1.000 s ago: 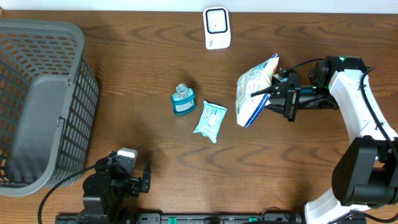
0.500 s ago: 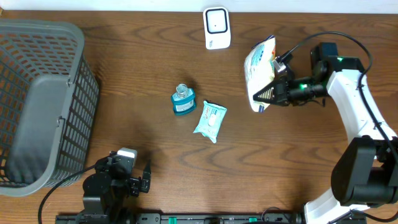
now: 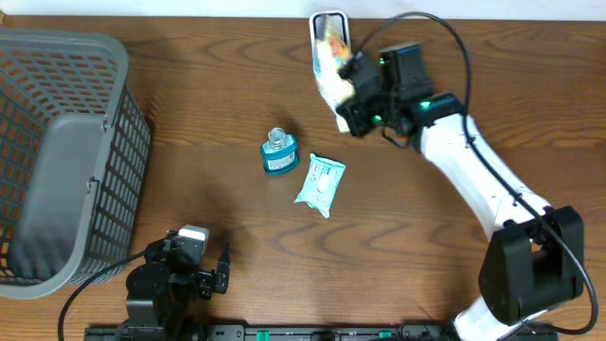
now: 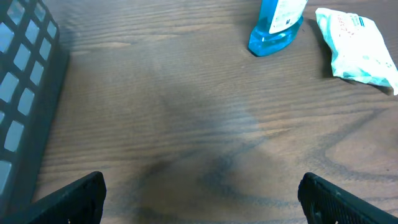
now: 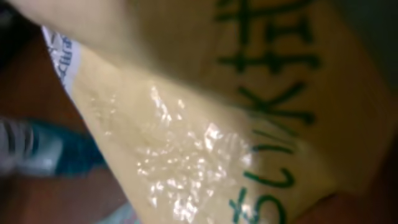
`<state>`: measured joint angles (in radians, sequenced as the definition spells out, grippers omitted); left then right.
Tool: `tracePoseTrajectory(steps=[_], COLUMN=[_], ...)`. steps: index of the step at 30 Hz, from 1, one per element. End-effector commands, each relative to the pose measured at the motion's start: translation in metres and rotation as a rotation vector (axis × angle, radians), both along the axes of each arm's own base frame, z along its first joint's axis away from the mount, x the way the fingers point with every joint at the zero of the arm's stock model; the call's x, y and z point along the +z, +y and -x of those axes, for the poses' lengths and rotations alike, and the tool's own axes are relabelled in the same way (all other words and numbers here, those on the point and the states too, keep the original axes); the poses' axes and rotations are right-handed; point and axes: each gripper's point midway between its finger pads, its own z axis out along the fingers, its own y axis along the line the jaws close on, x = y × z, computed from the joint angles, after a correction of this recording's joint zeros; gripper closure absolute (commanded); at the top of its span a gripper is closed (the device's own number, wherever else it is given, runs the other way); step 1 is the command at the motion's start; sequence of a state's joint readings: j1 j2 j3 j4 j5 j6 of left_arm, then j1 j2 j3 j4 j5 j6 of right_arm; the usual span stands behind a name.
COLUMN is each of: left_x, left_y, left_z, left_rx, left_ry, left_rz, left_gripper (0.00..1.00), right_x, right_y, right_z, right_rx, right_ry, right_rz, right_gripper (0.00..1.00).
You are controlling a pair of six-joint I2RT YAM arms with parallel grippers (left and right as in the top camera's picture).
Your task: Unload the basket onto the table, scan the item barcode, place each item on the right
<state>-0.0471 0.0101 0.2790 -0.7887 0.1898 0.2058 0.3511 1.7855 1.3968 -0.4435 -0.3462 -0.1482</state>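
Observation:
My right gripper [image 3: 354, 92] is shut on a pale snack bag [image 3: 332, 64] and holds it up against the white barcode scanner [image 3: 322, 17] at the table's far edge, covering most of the scanner. In the right wrist view the bag [image 5: 205, 124] fills the picture, yellowish with green lettering, and hides the fingers. My left gripper [image 4: 202, 198] stands open low over the table near the front left, with nothing between its fingers [image 4: 74, 199].
A small blue bottle [image 3: 278, 152] and a teal wipes pack [image 3: 319, 183] lie mid-table; both also show in the left wrist view, the bottle [image 4: 277, 25] and the pack [image 4: 357, 53]. A grey mesh basket [image 3: 57, 161] occupies the left side.
The right arm has swung left and toward the far edge, carrying the bag from the right side of the table up to the scanner. The left arm has not moved.

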Motion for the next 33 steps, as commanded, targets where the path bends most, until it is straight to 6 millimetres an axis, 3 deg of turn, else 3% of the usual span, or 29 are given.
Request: tracePoseTrajectory(steps=[1,4,18,24,33], left_x=[0.002,0.002,0.002,0.002,0.002], left_y=[-0.003,-0.003,-0.003,-0.003,-0.003], left_z=[0.0,0.0,0.0,0.0,0.0], left_rx=[-0.008,-0.007,-0.007,-0.007,-0.007], left_ry=[-0.005,-0.005,-0.005,-0.005,-0.005], left_rz=[0.014,0.015,0.015,0.015,0.015], left_gripper=[0.01,0.01,0.01,0.01,0.01], right_x=[0.021,0.027,0.004,-0.044,-0.049], right_y=[-0.011,-0.009,0.036,0.036,0.039], right_z=[-0.041,-0.068,-0.188,-0.198,-0.195], right_rx=[-0.111,-0.151,-0.166,-0.195,-0.196], right_ry=[-0.2,-0.295,-0.351,-0.258,-0.229], right_rz=[0.072,0.028,-0.016,0.026,0.016], right_gripper=[0.99,0.99,0.99,0.99,0.99])
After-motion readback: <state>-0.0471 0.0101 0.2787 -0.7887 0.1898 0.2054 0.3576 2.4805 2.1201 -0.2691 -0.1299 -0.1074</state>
